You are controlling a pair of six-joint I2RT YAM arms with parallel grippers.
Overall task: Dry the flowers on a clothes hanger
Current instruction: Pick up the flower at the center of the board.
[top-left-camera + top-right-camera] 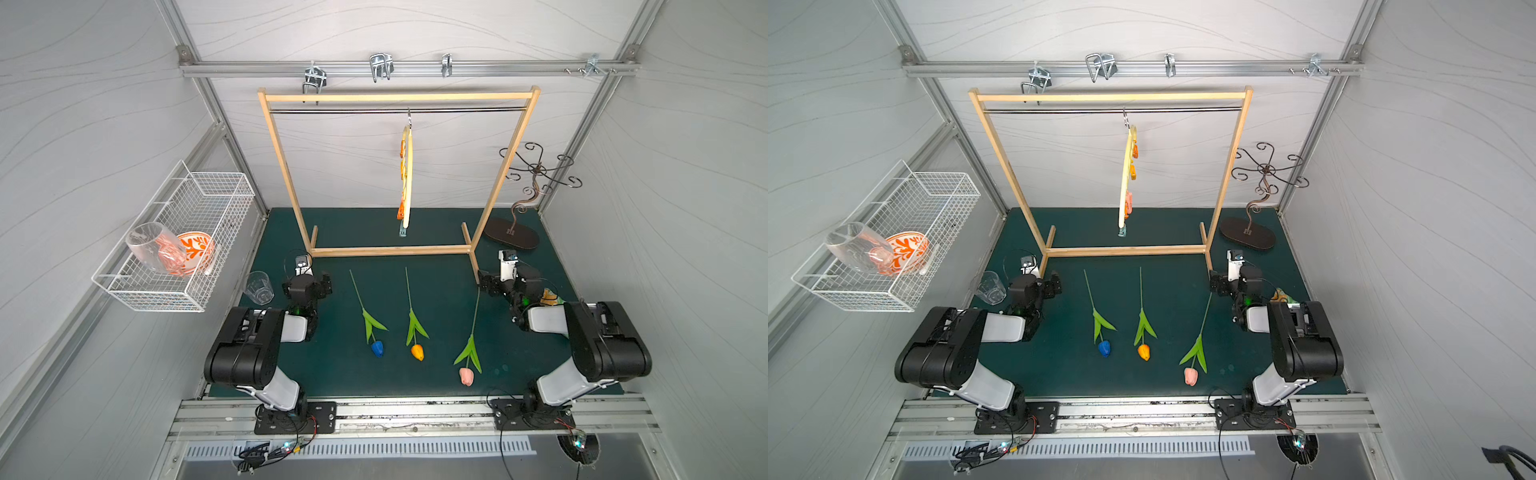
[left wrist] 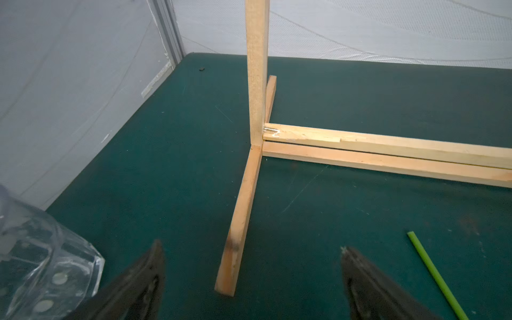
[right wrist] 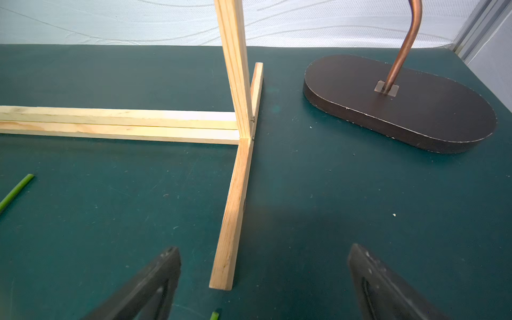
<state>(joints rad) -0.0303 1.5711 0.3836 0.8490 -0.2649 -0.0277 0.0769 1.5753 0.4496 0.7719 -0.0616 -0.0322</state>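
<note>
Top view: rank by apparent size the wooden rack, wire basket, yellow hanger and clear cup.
1. wooden rack.
2. wire basket, nearer the camera, so perhaps flattered.
3. yellow hanger, edge-on: long but thin.
4. clear cup; by area close to the hanger, so that pair is unsure.

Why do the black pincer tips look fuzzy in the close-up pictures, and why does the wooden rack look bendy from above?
Left wrist view: the left pincer tips blur, too near the lens, and the clear cup smears too. Right wrist view: the right pincer is softer-edged than the mat. Both top views: a wide lens likely splays the wooden rack posts.
</note>
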